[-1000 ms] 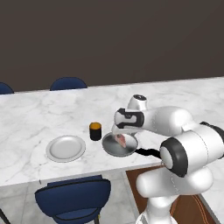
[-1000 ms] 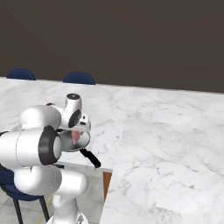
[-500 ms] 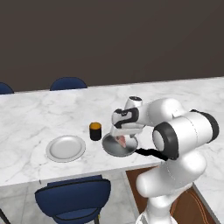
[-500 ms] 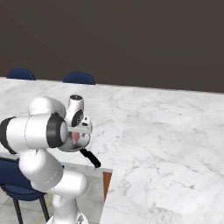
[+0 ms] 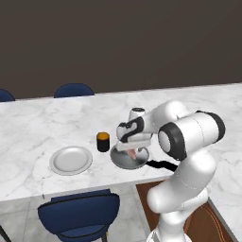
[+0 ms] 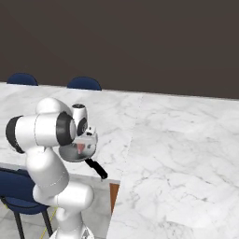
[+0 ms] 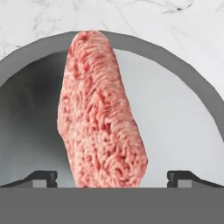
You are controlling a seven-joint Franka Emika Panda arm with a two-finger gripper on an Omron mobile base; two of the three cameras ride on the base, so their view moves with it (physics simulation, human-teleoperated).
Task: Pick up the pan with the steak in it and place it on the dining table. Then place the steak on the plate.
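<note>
Dark-tipped and spread wide apart, the gripper [image 7: 112,177] is hanging low over the pan [image 7: 183,131], its two fingertips [image 7: 41,178] standing on either side of the steak [image 7: 103,113] with nothing clamped between them. Seen from the hand view, the pinkish-red steak is lying lengthwise in the grey pan bowl, its far end reaching up over the pan's rim.

From the left base view, the gripper [image 5: 133,147] is pointing down into the pan [image 5: 124,160], which is sitting on the white marble counter [image 5: 42,127] near its front edge, with the steak [image 5: 133,154] just under the hand. The pan's black handle [image 5: 160,165] is sticking out toward the counter edge. A small dark cup [image 5: 103,142] is standing just beside the pan, and the light-grey plate [image 5: 71,159] is lying further along. A blue chair [image 5: 78,217] is sitting in front of the counter.
</note>
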